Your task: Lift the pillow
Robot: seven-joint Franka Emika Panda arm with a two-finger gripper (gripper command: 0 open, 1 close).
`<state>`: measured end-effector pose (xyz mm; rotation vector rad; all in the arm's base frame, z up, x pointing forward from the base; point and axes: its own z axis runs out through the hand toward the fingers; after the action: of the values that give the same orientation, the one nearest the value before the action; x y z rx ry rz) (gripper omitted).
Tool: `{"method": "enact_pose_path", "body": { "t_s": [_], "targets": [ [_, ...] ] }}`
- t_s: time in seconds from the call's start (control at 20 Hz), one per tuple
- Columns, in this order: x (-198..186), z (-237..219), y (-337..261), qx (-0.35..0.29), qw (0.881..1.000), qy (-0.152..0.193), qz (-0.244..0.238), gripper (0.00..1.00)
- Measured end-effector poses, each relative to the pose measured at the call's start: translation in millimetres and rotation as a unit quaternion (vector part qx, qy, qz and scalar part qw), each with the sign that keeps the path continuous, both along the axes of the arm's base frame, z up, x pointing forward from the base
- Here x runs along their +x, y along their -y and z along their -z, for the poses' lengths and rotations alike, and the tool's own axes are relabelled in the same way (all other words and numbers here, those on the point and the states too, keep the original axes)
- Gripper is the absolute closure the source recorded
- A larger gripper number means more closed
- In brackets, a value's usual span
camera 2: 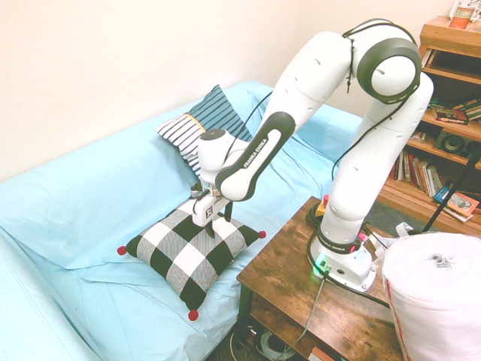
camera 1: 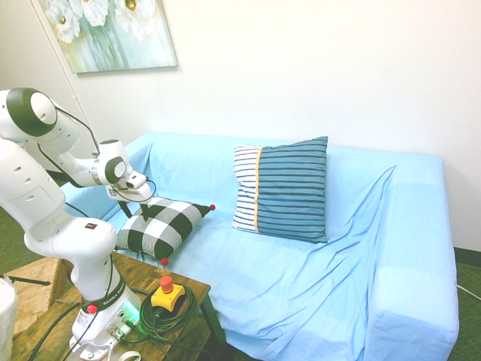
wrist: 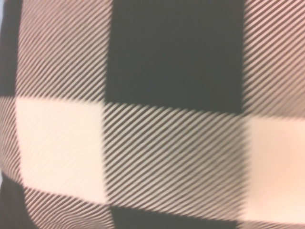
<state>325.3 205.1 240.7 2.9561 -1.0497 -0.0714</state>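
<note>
The black-and-white check pillow [camera 1: 164, 226] [camera 2: 184, 252] lies flat on the light blue sofa [camera 1: 338, 248] near its front edge, red pom-poms at its corners. My gripper [camera 1: 133, 213] [camera 2: 215, 228] points straight down onto the pillow's top, near the middle. It is open, and its dark fingers [camera 2: 228, 217] are spread with their tips just above the fabric. Blurred check cloth [wrist: 157, 119] fills the whole wrist view.
A larger blue-and-white striped pillow [camera 1: 282, 188] [camera 2: 197, 137] leans on the sofa back. A wooden side table [camera 2: 297, 259] stands right in front of the check pillow. A big white roll [camera 2: 436, 293] and a bookshelf [camera 2: 451, 113] are beyond it.
</note>
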Motion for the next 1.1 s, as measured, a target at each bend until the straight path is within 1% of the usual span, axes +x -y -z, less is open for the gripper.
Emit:
{"method": "enact_pose_path", "body": {
  "t_s": [0.25, 0.4, 0.75, 1.1],
  "targets": [
    [-19.0, 69.4, -11.6, -0.013, 0.999, -0.030, 0.017, 0.00],
    [-25.2, 98.1, -5.6, -0.017, 0.998, -0.047, 0.028, 0.00],
    [-39.6, 136.6, -0.3, -0.024, 0.997, -0.063, 0.037, 0.00],
    [-50.4, 166.6, 4.4, -0.019, 0.997, -0.057, 0.046, 0.00]
  ]
}}
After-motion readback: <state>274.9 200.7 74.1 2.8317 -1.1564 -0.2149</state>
